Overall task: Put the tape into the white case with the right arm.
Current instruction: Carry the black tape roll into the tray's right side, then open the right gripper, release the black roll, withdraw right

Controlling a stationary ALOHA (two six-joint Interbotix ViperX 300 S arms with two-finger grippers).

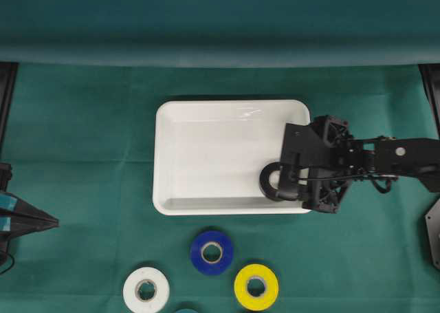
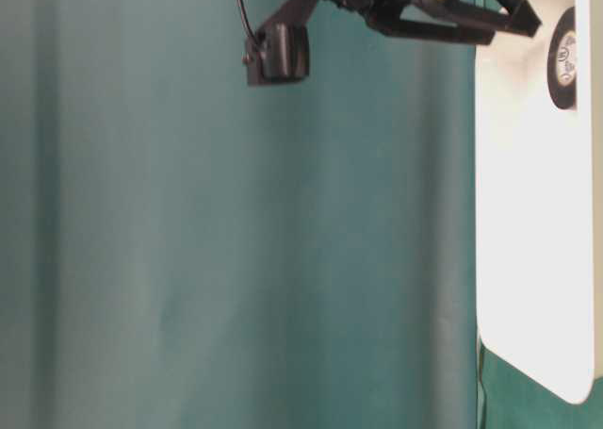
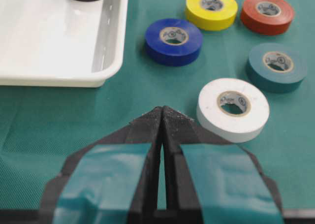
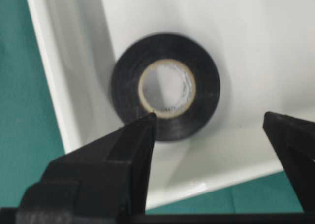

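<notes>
A black tape roll (image 4: 165,87) with a pale core lies flat in the white case's (image 1: 206,155) lower-right corner in the overhead view. The right gripper (image 4: 211,123) hovers above it, fingers spread wide, holding nothing. At far left, the left gripper (image 3: 162,113) is pressed closed.

green cloth (image 1: 82,155) under white case (image 1: 165,155), rolls (image 1: 212,252)

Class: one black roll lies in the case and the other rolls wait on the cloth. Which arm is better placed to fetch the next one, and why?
Right. Its hand is open above the case, a short reach from the yellow roll. The left hand sits shut at the table edge.
</notes>
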